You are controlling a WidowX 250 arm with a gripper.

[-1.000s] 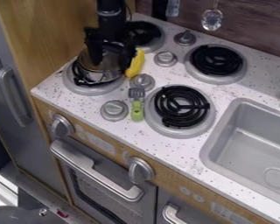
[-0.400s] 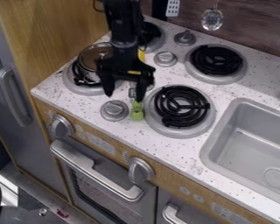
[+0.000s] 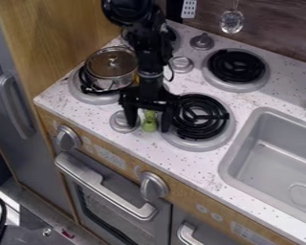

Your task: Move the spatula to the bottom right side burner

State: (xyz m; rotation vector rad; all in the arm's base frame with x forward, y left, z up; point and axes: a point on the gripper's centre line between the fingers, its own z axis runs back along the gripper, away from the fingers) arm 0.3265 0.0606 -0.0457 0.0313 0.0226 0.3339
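Having my black two-finger pincer [image 3: 148,127] open, with one finger on each side of the light green handle of the spatula [image 3: 149,122], I judge that I am at the grasping step, and the carrying is not yet done. The spatula lies on the white speckled counter [image 3: 203,173], between the round grey knob [image 3: 122,123] and the bottom right burner, which has a black coil in a grey round pan [image 3: 213,116]. The next move calls for closing on the handle, perhaps after going a little lower, then lifting and bringing it sideways onto the coil. The handle's end points to the front edge of the counter, and its long axis goes from there toward the back; the farther part is covered by my pincer, so I cannot tell how the head lies.
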